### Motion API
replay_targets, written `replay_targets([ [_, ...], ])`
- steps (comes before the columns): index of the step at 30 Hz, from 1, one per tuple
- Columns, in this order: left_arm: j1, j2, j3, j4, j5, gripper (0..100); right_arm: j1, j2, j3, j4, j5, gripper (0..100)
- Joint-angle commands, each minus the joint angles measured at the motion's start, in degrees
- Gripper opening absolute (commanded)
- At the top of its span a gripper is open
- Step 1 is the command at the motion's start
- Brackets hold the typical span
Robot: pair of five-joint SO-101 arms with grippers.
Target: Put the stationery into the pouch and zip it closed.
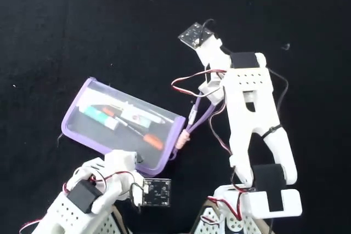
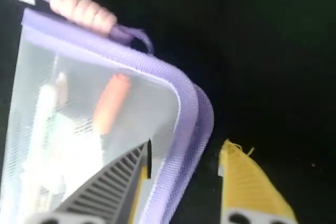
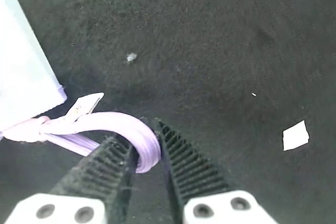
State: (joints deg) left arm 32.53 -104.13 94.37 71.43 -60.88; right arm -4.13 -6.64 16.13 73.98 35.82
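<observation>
A black table [image 1: 66,36] bears the purple pouch [image 1: 98,135] and a white scrap [image 3: 295,135].

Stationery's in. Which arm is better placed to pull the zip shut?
Right. The right hand is clamped on the purple strap of the pouch; the left hand only straddles a corner, open.

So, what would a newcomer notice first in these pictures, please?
A translucent, purple-edged zip pouch lies mid-left on the black table, pens and markers inside. The right gripper pinches its purple strap loop at the pouch's right end; the left gripper sits at its near edge.
</observation>
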Motion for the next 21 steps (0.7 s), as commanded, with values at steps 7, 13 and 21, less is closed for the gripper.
replay_targets([
  [7,-5.49,0.0,2.95,-13.45,0.44,22,-0.26,-3.21,-3.38,0.44,0.26,1.5],
  [13,-5.58,0.09,2.95,-11.96,0.18,22,-0.44,-3.56,-3.38,0.44,0.26,1.5],
  [21,-5.14,0.09,2.95,-12.13,0.0,5,-0.44,-3.56,-3.56,0.53,0.26,1.5],
])
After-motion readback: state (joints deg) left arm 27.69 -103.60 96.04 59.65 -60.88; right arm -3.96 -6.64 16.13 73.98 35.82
